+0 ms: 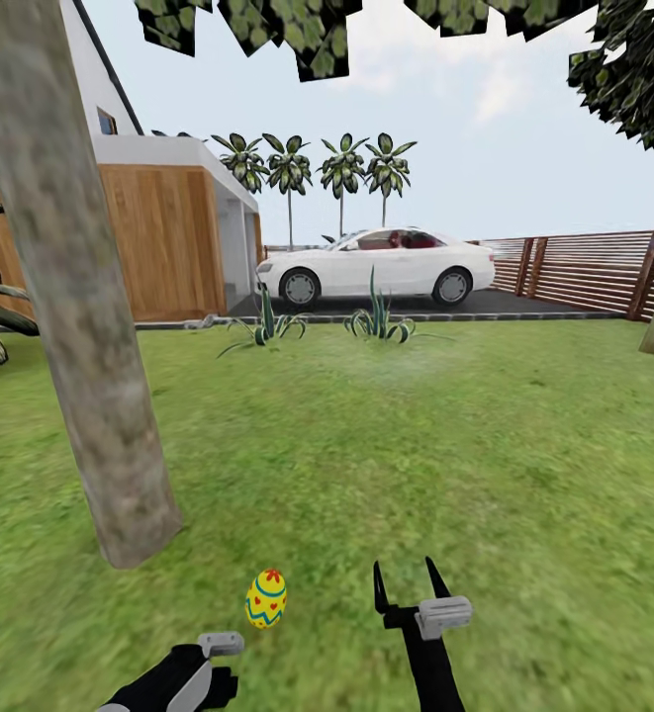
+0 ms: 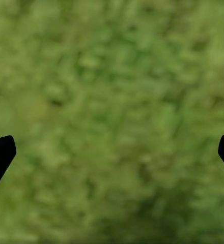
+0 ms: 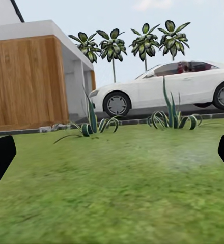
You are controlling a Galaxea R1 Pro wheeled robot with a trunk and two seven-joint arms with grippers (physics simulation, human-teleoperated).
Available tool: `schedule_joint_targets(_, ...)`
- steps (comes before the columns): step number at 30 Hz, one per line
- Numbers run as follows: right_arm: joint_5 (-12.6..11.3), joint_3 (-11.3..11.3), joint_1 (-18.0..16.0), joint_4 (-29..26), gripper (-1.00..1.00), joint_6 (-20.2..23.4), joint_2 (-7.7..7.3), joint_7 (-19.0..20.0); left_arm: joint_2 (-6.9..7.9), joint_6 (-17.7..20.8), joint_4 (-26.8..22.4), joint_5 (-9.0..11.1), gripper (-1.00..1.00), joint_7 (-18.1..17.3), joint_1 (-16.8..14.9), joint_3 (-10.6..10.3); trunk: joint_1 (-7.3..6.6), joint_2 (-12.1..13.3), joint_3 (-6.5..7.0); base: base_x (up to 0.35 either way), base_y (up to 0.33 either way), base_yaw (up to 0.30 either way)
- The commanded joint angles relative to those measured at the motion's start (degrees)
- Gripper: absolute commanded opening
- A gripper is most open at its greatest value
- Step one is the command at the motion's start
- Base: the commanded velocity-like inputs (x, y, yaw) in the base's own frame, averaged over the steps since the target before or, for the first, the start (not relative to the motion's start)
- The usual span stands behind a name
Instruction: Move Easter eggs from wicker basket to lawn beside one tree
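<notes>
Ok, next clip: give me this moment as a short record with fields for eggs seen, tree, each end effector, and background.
eggs seen: one Easter egg on the lawn, close to the trunk base
tree: pale trunk, leaning
left end effector: open, empty, facing grass
right end effector: open, empty, pointing toward the driveway
background: white car, wooden-clad building, slatted fence, palm trees

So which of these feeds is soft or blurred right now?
Left wrist view: the lawn is a heavy green smear, no blades resolved. Right wrist view: near grass soft, white car sharper. Head view: Easter egg crisp, lawn edges stretched.
</notes>
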Motion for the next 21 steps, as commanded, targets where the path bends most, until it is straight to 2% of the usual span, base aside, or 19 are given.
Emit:
schedule_joint_targets(1, -0.03, 0.25, -0.04, 0.04, 1.0, -0.15, -0.03, -0.26, 0.05, 0.13, -0.15, 0.59, 1.0, 0.42, -0.01, -0.44, -0.24, 0.39, 0.12, 0.0, 0.0, 0.0)
schedule_joint_targets(21, 0.16, 0.6, 0.05, 0.28, 1.0, -0.15, -0.04, -0.23, 0.05, -2.19, -0.09, 0.5, 1.0, 0.37, 0.62, -0.45, -4.63, 8.41, 3.71, 0.0, 0.0, 0.0)
